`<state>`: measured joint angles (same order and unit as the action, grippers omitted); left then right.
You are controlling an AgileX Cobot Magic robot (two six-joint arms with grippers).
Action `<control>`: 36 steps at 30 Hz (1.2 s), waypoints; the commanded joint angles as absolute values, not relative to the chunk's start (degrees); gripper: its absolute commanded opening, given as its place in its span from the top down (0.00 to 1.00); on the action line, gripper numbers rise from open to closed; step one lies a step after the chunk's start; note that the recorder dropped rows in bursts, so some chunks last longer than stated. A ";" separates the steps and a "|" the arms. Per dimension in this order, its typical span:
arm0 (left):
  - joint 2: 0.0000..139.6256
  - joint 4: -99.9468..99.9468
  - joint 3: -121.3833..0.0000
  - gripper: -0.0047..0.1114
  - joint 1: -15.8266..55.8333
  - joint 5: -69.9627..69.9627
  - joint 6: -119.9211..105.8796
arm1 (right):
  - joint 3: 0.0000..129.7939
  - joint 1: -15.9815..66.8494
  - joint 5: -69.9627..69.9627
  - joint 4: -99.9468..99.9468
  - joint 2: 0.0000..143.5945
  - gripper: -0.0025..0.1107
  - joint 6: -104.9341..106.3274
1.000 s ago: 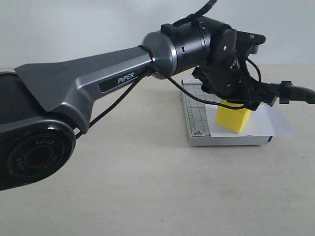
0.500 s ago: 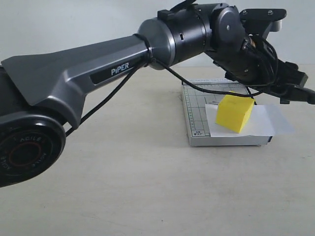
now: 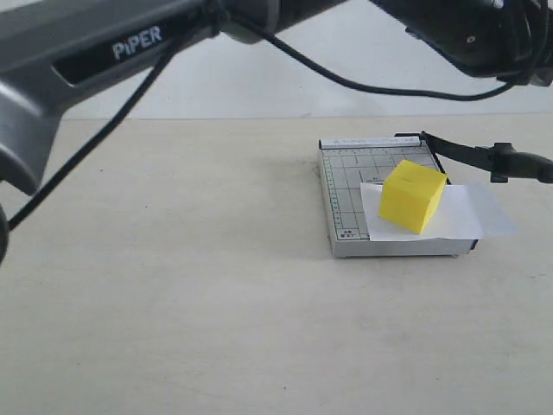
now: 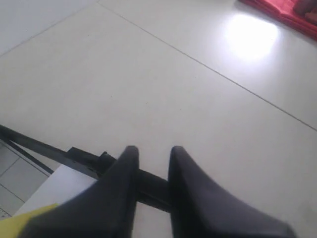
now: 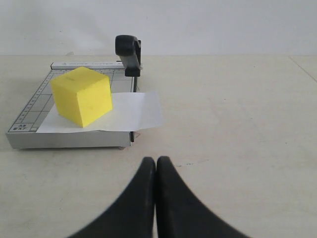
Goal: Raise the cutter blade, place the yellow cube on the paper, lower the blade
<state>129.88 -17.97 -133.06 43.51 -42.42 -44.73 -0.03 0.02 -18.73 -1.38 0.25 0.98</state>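
Pale table (image 3: 173, 303), white wall. Cube (image 3: 413, 196) sits on paper (image 3: 479, 212). Blade (image 3: 467, 153) raised, its handle reaching toward the cube's 3 o'clock. Left gripper (image 4: 153, 151) above it, a slit apart, empty, likely the nearer. Right gripper (image 5: 155, 161) pressed together, well apart.

**Work Area: Surroundings and Lighting**

1. Support surface: a table (image 3: 173, 303) with a matte, pale beige top, plain and unpatterned. Its far edge meets the wall in a straight horizontal line.
2. Wall (image 3: 259, 95): plain, off-white to light grey, uniform across the full width of the exterior and right wrist views.
3. Left wrist view: a pale, smooth surface crossed by a thin straight seam (image 4: 208, 66). Whether this is the tabletop or the floor cannot be determined.
4. Lighting: diffuse and even, with soft shadows. One bright glare patch (image 4: 250, 29) lies beyond the seam.
5. A red item (image 4: 292, 12), partly cut off, lies near the glare patch.
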 commanded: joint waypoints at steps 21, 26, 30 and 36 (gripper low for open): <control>92.95 -6.83 -123.78 0.92 44.05 -65.18 -52.14 | 0.00 -0.04 -18.51 -1.36 0.00 0.98 1.18; 81.22 -2.03 -112.60 0.92 44.05 -67.18 -50.47 | 0.00 -0.04 -18.51 -1.36 0.00 0.98 1.18; 72.97 1.62 -103.92 0.92 44.05 -66.47 -47.93 | 0.00 -0.04 -18.51 -1.36 0.00 0.98 1.18; 57.23 5.34 -86.42 0.92 44.05 -58.39 -41.74 | 0.00 -0.04 -18.51 -1.36 0.00 0.98 1.18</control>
<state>63.99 4.20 -93.63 43.74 -62.59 -45.24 -0.03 0.02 -18.73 -1.53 0.25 0.98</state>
